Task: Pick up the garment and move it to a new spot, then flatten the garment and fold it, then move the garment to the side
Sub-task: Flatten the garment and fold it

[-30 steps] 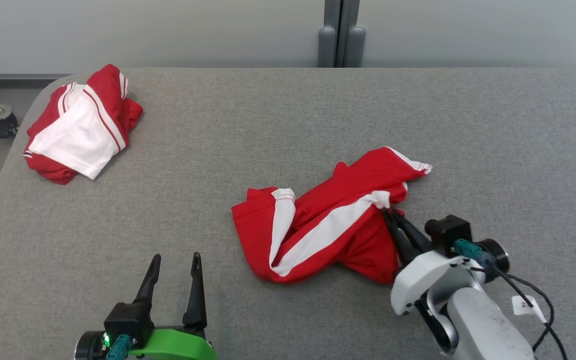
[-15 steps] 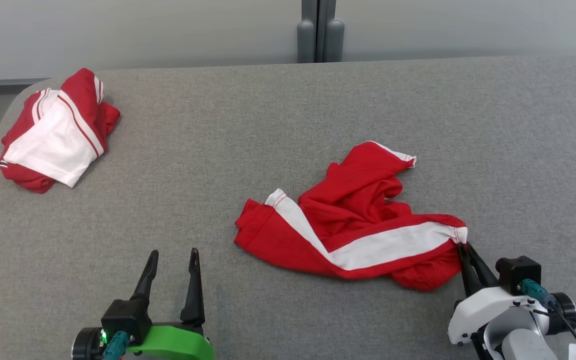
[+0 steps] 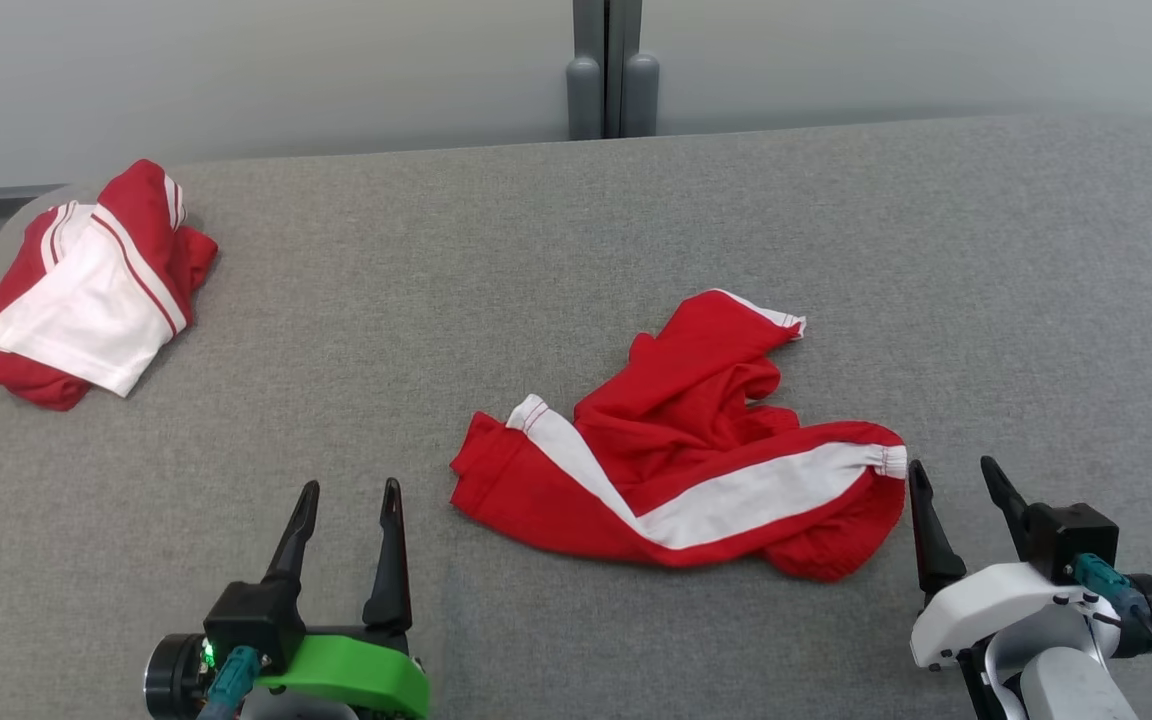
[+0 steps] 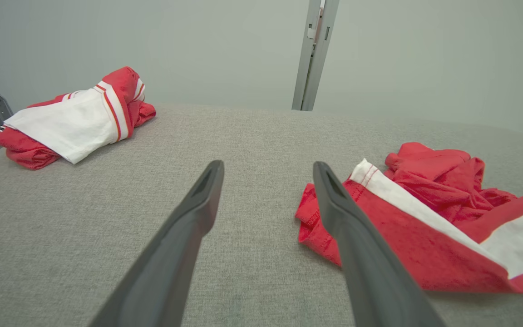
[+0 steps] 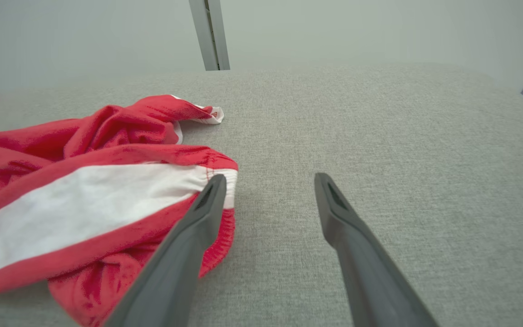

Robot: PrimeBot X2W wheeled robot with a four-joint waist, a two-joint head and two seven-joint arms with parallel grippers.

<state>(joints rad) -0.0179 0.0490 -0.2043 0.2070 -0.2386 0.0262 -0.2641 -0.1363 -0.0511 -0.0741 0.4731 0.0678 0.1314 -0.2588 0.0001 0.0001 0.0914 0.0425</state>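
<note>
A crumpled red garment (image 3: 696, 450) with a white stripe lies in the middle of the grey table (image 3: 576, 250); it also shows as the garment (image 4: 425, 218) and the garment (image 5: 84, 190) in the wrist views. My right gripper (image 3: 951, 475) stands open just right of its white-striped end, with nothing between the fingers. The left finger (image 5: 198, 227) sits right beside the cloth's edge. My left gripper (image 3: 348, 495) is open too, a little left of the garment's near corner, and holds nothing.
A second red-and-white garment (image 3: 86, 285) lies folded at the table's far left corner, also visible as a bundle (image 4: 75, 120). A grey post (image 3: 611, 70) stands behind the table's far edge against the pale wall. Bare grey cloth stretches to the right (image 5: 402, 136).
My right gripper pulled the garment's striped end toward the near right, stretching the cloth out, then opened and let it go. The head camera shifted. My left gripper kept still.
</note>
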